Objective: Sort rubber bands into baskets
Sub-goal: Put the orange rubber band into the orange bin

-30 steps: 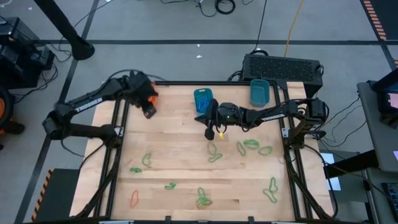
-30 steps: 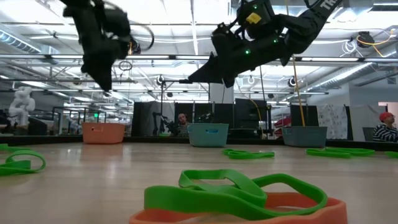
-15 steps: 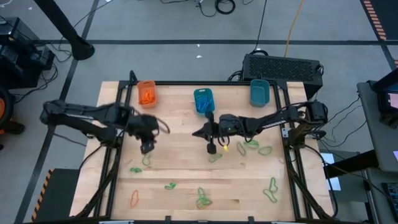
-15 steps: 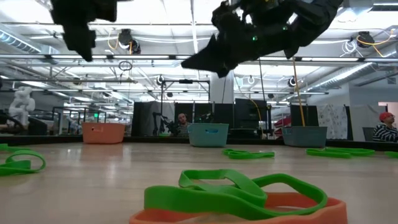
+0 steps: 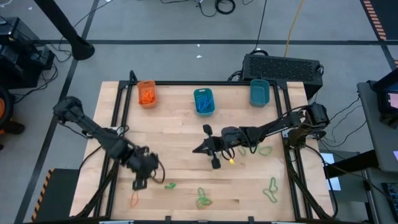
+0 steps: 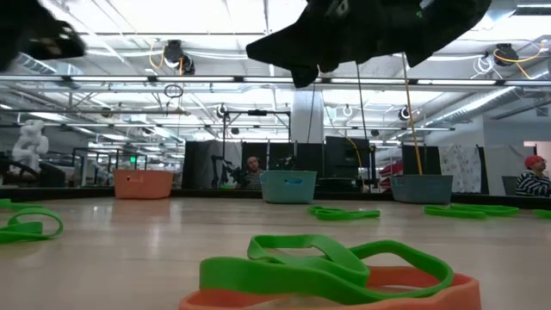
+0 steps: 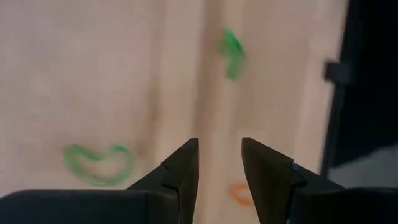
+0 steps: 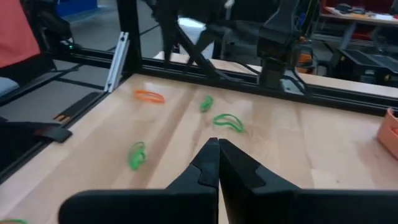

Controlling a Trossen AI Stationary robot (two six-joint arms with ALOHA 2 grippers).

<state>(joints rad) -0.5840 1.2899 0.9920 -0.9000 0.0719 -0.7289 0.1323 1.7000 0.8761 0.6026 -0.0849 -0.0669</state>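
Partly sorted: orange basket point(image 5: 146, 93) and middle teal basket point(image 5: 203, 101) hold bands, green rubber bands point(image 5: 202, 199) litter my surface's point(image 5: 180, 134) near edge; left pincer point(image 7: 216, 163) open and empty, right pincer point(image 8: 217, 163) closed.

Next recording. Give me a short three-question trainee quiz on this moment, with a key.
1. True or false: the left gripper has its fingers apart.
2. Which basket holds orange bands? A) the orange basket B) the middle teal basket C) the right teal basket
3. Fill in: the loose rubber band nearest the left gripper is ____ in colour.

Key:
1. True. The left wrist view shows a gap between its fingers, over wood and part of an orange band.
2. A.
3. Orange. The right gripper, fingers together, is over mid-table.
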